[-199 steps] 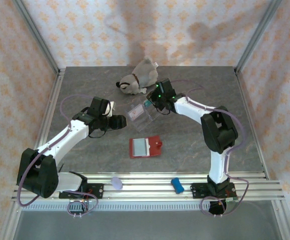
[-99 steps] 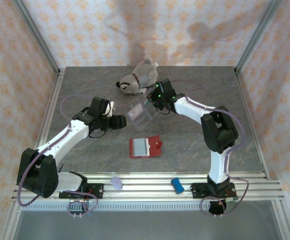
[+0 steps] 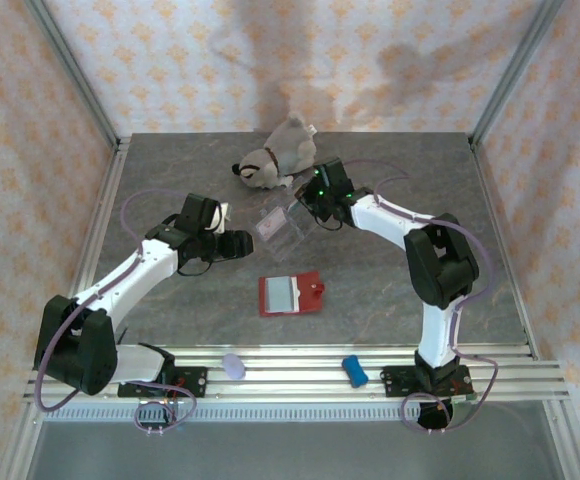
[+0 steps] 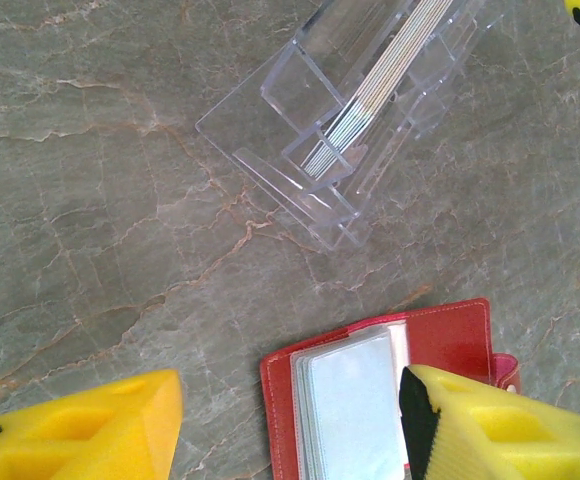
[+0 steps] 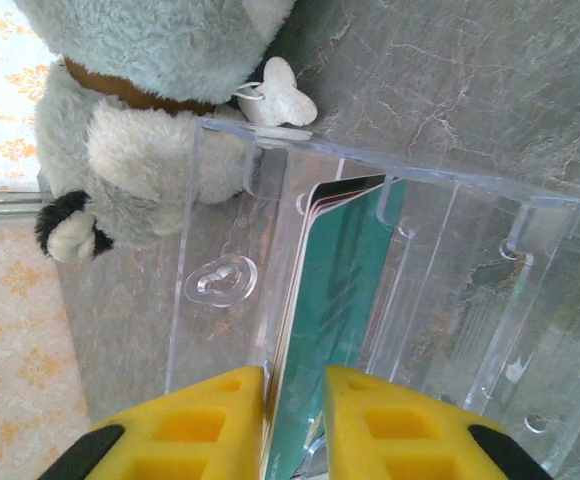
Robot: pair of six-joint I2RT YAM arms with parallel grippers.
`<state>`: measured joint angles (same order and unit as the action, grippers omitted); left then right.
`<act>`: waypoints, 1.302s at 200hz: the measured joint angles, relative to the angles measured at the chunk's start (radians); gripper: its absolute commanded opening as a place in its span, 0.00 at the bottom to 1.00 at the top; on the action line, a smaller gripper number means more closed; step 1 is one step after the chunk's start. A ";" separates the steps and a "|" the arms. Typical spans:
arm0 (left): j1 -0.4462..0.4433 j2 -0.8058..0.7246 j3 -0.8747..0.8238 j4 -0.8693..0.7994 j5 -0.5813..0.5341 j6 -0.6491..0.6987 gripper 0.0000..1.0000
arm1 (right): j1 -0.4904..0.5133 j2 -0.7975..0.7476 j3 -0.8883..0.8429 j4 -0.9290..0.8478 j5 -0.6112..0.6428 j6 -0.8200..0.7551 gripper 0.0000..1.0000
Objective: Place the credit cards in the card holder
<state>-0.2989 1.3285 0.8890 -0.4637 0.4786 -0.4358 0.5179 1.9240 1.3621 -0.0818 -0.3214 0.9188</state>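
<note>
Several credit cards (image 5: 340, 290) stand on edge in a clear plastic case (image 5: 450, 280), a teal-green one facing out. My right gripper (image 5: 295, 420) has its jaws narrowed around this stack, the left finger (image 5: 200, 425) against the card edges. From above, the right gripper (image 3: 303, 207) sits at the case's (image 3: 278, 226) far right corner. The red card holder (image 3: 290, 293) lies open on the table, pale blue pockets up. My left gripper (image 4: 290, 420) hangs open above bare table, behind and left of the card holder (image 4: 370, 390), nothing between its fingers. The card edges (image 4: 385, 75) show in the case (image 4: 300, 130) beyond it.
A grey plush toy (image 3: 275, 155) lies just behind the case, close to my right gripper, its paw (image 5: 70, 230) beside the case wall. A blue object (image 3: 354, 371) and a pale purple one (image 3: 233, 366) rest on the front rails. Metal frame posts border the table (image 3: 390, 290).
The clear case is still in about the same place with my right gripper at it. The left arm and the card holder have stayed put.
</note>
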 measured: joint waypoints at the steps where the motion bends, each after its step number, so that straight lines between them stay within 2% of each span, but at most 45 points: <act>1: 0.000 0.001 0.000 0.000 0.000 0.000 0.61 | 0.000 -0.001 0.000 0.000 0.000 0.000 0.23; 58: 0.000 0.021 0.000 0.001 0.003 0.000 0.61 | -0.008 -0.030 -0.013 -0.009 0.008 -0.007 0.20; 81: 0.000 0.021 0.000 0.000 0.003 0.000 0.61 | -0.008 -0.036 -0.013 -0.008 0.008 -0.010 0.10; 93: 0.000 0.021 0.000 0.000 0.003 0.000 0.61 | -0.008 -0.036 -0.013 -0.009 0.009 -0.012 0.09; 158: 0.000 0.021 0.000 0.000 0.003 0.000 0.61 | -0.008 -0.036 -0.014 -0.025 0.011 -0.018 0.37; 190: 0.000 0.021 0.000 -0.001 0.003 0.001 0.61 | -0.008 -0.034 -0.014 -0.017 0.000 -0.011 0.45; 224: 0.000 0.021 0.000 -0.001 0.003 0.000 0.61 | -0.008 -0.018 -0.014 0.025 -0.027 -0.008 0.44; 260: 0.000 0.021 0.000 -0.001 0.003 0.000 0.61 | -0.008 0.005 -0.012 0.063 -0.056 0.011 0.30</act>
<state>-0.2989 1.3491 0.8894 -0.4644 0.4812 -0.4355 0.5095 1.9293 1.3502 -0.0193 -0.3771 0.9298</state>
